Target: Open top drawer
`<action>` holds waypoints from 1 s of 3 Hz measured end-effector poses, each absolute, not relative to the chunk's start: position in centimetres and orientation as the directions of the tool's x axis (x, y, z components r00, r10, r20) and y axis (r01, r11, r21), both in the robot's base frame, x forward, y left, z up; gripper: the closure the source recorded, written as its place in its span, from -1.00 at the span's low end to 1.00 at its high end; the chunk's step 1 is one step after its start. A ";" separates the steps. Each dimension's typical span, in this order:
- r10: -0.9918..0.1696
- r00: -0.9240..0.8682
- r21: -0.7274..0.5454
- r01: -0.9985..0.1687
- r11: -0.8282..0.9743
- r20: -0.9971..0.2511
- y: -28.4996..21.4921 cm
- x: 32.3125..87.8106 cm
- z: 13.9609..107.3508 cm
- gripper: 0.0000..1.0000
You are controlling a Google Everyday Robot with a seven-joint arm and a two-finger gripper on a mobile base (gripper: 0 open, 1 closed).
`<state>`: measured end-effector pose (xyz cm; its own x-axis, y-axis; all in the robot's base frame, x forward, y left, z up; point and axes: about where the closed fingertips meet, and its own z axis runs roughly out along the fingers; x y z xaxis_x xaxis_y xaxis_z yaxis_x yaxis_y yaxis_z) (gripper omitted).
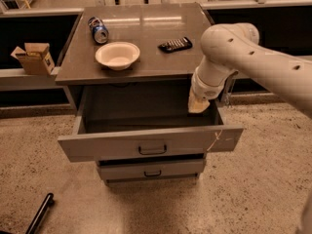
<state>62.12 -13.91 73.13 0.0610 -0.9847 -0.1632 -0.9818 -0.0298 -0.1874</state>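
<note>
One arm (229,48) angled down, gripper (197,106) over top drawer (107,147) rt

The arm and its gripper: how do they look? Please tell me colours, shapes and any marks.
The arm is off-white, made of thick rounded tube segments with small dark dots along the shell. No loose cables or sleeves show. The gripper, over the right side of the open top drawer, is cream-yellow and narrower than the arm.
</note>
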 end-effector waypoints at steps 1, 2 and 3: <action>-0.984 0.012 -0.178 -0.984 0.020 -0.180 -14.1 64.2 69.9 0.78; -0.980 -0.022 -0.155 -0.986 0.054 -0.199 -14.1 64.8 67.0 0.31; -0.978 -0.054 -0.116 -0.990 0.079 -0.204 -14.9 63.9 63.7 -0.15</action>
